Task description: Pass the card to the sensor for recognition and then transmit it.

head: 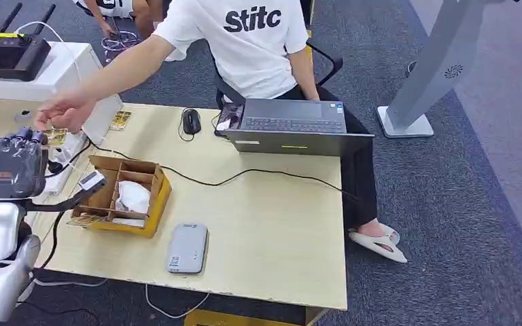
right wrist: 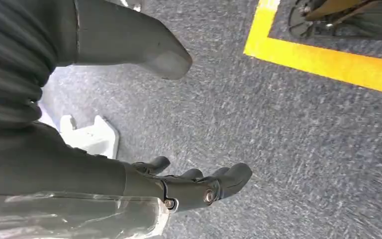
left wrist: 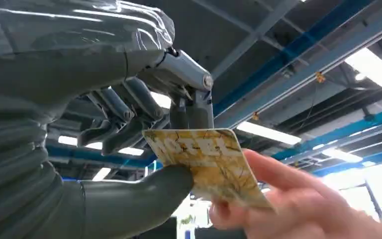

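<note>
- The left wrist view shows up close what the head view cannot: the left hand point(left wrist: 144, 149) has its thumb under a yellow patterned card point(left wrist: 206, 162) and its darker fingers point(left wrist: 124, 117) curled above it, while a person's hand point(left wrist: 288, 204) grips the card's other end. The thumb touches the card; whether the fingers press on it cannot be told.
- In the head view the left hand point(head: 10, 166) is raised at the counter's point(head: 272, 238) left edge, and the person's hand point(head: 64, 112) reaches toward it from behind; the card there is hardly visible.
- The right wrist view shows the right hand point(right wrist: 189, 186) hanging over grey carpet point(right wrist: 278, 149), fingers extended, thumb apart, holding nothing, with a yellow floor line point(right wrist: 323, 59) beyond.
- Nearest on the counter lies a grey sensor point(head: 187, 248), and just beside it a cardboard box point(head: 124, 195).
- A black cable point(head: 245, 173) runs across the counter between them and the laptop point(head: 292, 125).
- Farther back sit a mouse point(head: 191, 121) and the seated person in a white shirt point(head: 251, 41).
</note>
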